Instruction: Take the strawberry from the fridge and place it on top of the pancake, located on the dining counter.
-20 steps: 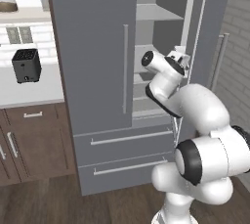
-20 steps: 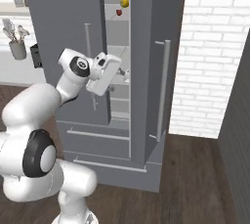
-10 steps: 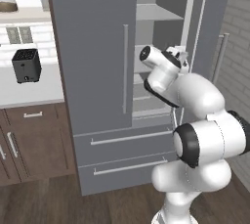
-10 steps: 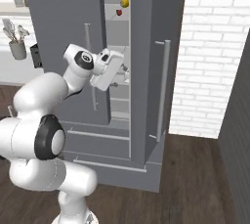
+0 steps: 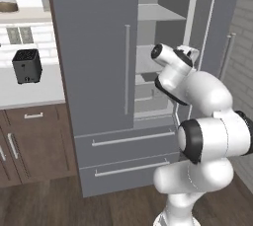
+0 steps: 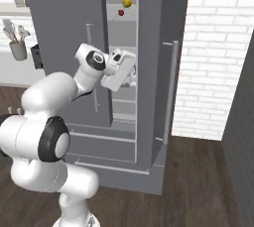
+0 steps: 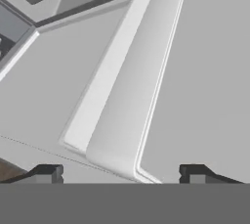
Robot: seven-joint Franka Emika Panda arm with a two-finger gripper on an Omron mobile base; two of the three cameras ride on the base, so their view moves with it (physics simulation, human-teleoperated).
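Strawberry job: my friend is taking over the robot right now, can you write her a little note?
Gripper: jaws open, holding nothing, at the gap of the fridge, whose right door is open.
Strawberry: on an upper fridge shelf, beside a small yellow fruit, above the hand.
Done: fridge opened.
Left: reach up, grasp the strawberry, carry it to the dining counter, set it on the pancake.

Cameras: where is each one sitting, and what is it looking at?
Left base view: behind the arm, to its left, facing the fridge; arm at lower right.
Right base view: behind, to its right, facing the same fridge, strawberry on a shelf; arm at lower left.
Hand view: on the hand, close to a grey fridge panel; gripper tips below.
Both base views share fridge and arm.
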